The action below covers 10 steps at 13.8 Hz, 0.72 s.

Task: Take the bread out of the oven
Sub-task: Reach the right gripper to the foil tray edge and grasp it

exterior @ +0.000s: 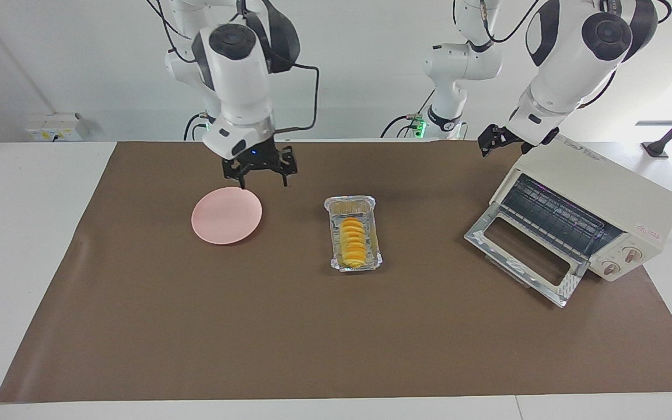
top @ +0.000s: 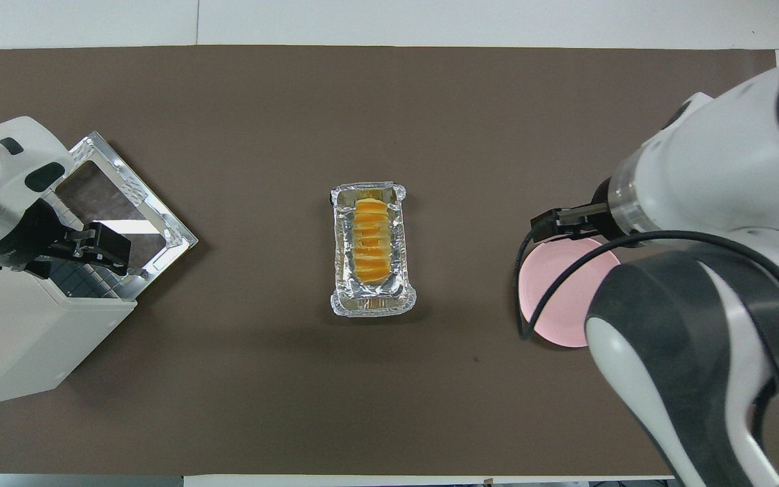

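The bread [exterior: 353,243] lies in a crinkled foil tray [exterior: 353,205] at the middle of the brown mat [exterior: 336,350] on the table [exterior: 21,233], outside the oven [exterior: 610,192]. Taking the overhead view as a clock face centred on the tray, the oven sits at about nine o'clock, at the left arm's end of the table, with its glass door [exterior: 522,259] dropped flat and the wire rack [exterior: 552,219] bare. The pink plate [exterior: 222,224] sits at about three o'clock, toward the right arm's end. The left tool [exterior: 496,143] hangs in the air over the oven's top corner, jaws wide and holding nothing. The right tool [exterior: 260,170] hovers near the plate's edge farthest from the robots, jaws spread wide and holding nothing.
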{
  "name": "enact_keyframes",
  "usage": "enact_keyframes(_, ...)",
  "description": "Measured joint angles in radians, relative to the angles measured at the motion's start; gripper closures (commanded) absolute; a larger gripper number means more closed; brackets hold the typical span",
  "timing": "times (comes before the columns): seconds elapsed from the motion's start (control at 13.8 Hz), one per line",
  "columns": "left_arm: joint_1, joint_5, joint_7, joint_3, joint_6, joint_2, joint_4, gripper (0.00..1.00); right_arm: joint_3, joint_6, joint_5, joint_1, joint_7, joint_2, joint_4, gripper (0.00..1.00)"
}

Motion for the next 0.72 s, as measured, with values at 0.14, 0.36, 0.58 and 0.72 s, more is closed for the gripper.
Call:
enact_keyframes(0.14, 0.027, 0.000, 0.041, -0.003, -0.004, -0.002, 0.003, 0.00, 0.000, 0.088, 0.000, 0.055, 0.075, 0.070, 0.000, 0.00)
enact_keyframes(0.36, 0.041, 0.000, 0.071, -0.003, -0.004, -0.003, 0.003, 0.00, -0.003, 0.171, -0.003, 0.103, 0.155, 0.152, 0.005, 0.00)
enact_keyframes(0.58, 0.040, 0.000, 0.071, -0.006, -0.004, -0.004, 0.003, 0.00, -0.004, 0.300, -0.057, 0.163, 0.258, 0.271, 0.016, 0.00)
enact_keyframes(0.72, 0.042, 0.000, 0.071, -0.004, -0.004, -0.007, 0.005, 0.00, -0.011, 0.343, -0.070, 0.165, 0.262, 0.329, 0.026, 0.00)
